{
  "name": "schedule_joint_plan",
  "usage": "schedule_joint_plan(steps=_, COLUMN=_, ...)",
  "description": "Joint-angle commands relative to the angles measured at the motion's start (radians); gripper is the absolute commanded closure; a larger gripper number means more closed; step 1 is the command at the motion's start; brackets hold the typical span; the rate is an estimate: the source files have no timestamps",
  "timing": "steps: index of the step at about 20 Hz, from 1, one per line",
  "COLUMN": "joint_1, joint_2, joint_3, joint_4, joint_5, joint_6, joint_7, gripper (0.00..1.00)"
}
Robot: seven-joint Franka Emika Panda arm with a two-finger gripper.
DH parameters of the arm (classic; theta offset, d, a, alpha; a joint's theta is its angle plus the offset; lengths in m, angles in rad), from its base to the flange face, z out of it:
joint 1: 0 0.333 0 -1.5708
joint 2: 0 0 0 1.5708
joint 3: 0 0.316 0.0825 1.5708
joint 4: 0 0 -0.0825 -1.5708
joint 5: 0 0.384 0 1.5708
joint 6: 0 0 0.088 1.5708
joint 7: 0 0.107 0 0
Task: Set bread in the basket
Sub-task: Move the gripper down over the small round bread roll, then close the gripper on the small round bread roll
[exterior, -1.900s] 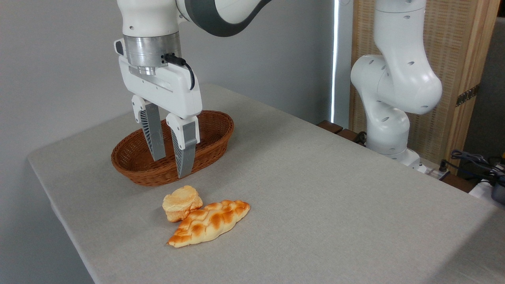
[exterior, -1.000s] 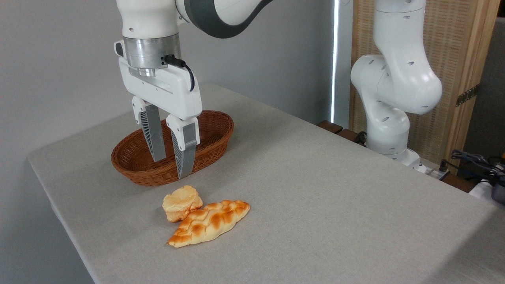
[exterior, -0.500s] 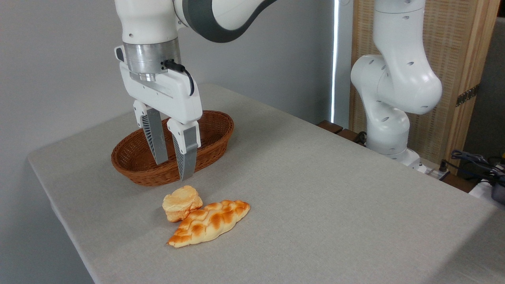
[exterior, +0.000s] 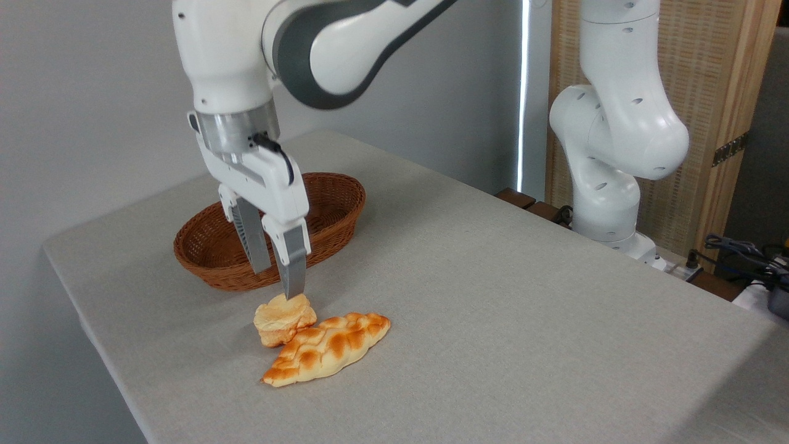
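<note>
The basket sits toward the left rear of the grey bench, an oval of brown wicker with low sides, nothing visible inside it.

In front of the basket's near rim the gripper hangs from a white wrist that comes down from the upper left of the frame. The wrist section is close to vertical, a metal collar beneath it and a black cable looping at its side; the gripper body below is tilted a little, so the fingers slope down and to the right. The two fingers stand wide apart, with nothing between them. The nearer finger's tip is at the top rear edge of the bread; whether it touches the bun or hovers just above cannot be told from this view. The farther finger ends higher in the picture, in front of the basket's wall.

The bread lies on the bench just in front of the basket, apart from it, a pale-golden lumpy bun. Against its right side lies the braided loaf, orange-brown and glazed, stretched diagonally toward the near left.

Further right, the arm's white base column rises beyond the far edge of the bench, its upper links bending back across the top of the frame toward the wrist. Behind it is a wooden screen.
</note>
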Motion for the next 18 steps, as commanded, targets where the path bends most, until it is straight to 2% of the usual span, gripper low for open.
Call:
schedule_joint_plan(steps=1, joint_1=-0.005, joint_2=0.017, joint_3=0.009, joint_4=-0.034, joint_5=0.007, joint_6=0.063, joint_7=0.011, gripper=0.00)
schedule_joint_plan(steps=10, joint_1=-0.008, joint_2=0.079, joint_3=0.009, joint_4=-0.042, joint_5=0.013, joint_6=0.072, joint_7=0.011, gripper=0.00)
schedule_joint_plan(steps=18, joint_1=-0.023, joint_2=0.082, joint_3=0.009, joint_4=-0.042, joint_5=0.013, joint_6=0.074, joint_7=0.011, gripper=0.00)
